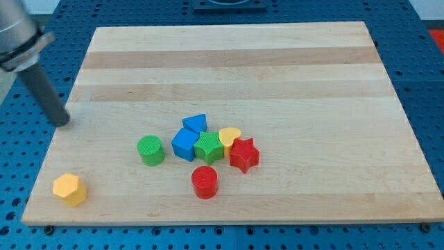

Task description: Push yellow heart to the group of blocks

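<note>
My tip (63,122), a bare rod with no jaws, sits at ten o'clock; the yellow heart (230,136) touches the green star (208,147); light, stiff, likely slides easily; push its flat side.

Rod (31,66) top cut off, blurred

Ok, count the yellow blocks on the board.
2. The yellow heart sits in the central cluster, touching the green star and red star. The yellow hexagon lies alone near the view's bottom-left corner.
</note>
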`<action>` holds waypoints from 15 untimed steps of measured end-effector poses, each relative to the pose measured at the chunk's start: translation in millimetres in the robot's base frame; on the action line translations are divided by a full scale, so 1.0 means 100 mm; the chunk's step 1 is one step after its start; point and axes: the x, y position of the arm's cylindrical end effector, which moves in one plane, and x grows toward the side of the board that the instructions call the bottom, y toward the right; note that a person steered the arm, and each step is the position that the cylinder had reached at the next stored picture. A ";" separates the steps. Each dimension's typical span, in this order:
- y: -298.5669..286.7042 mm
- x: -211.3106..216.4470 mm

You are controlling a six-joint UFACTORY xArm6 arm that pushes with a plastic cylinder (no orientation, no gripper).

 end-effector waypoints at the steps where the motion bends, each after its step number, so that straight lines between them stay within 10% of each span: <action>1: 0.00 0.22; 3: 0.00 1.25; 15: 1.83 1.02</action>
